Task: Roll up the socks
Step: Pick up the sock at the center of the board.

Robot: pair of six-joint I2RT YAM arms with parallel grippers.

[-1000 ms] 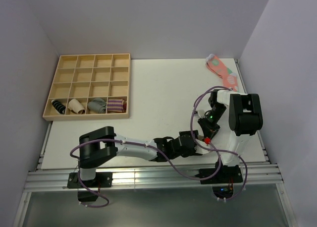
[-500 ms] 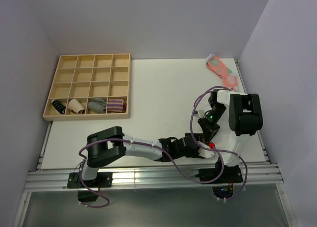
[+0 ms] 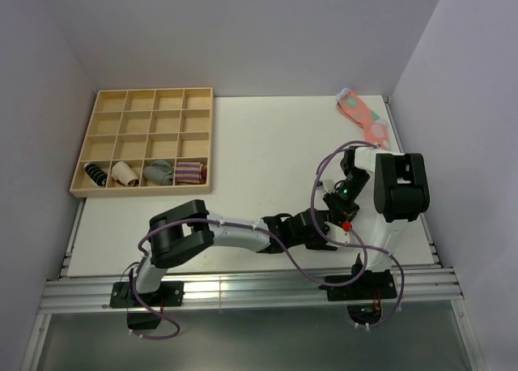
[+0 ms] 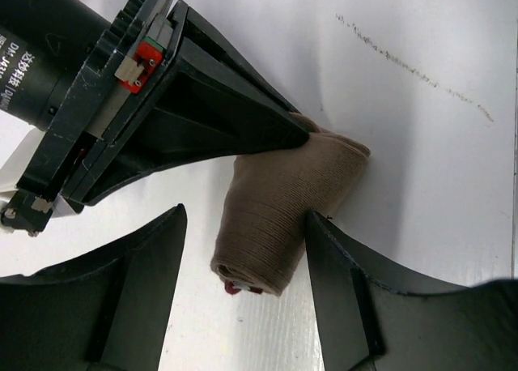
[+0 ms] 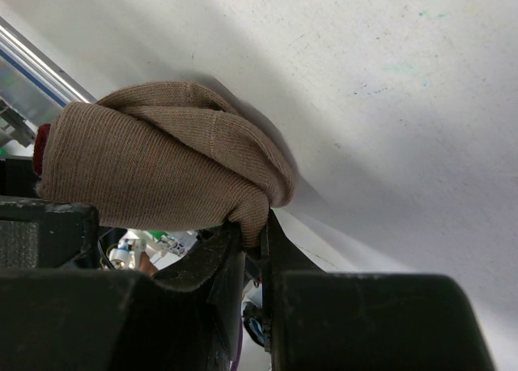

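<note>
Socks on scuffed white tbl, pale walls; R jaws tight on them, L jaws apart

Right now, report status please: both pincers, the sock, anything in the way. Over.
Left pincer open, tan sock roll between its fingers. Right pincer shut on the sock's edge. No other thing in the way.

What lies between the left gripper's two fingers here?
The rolled tan sock, seen in the left wrist view. The left gripper stands open around it, while the right gripper is shut on its far end.
</note>
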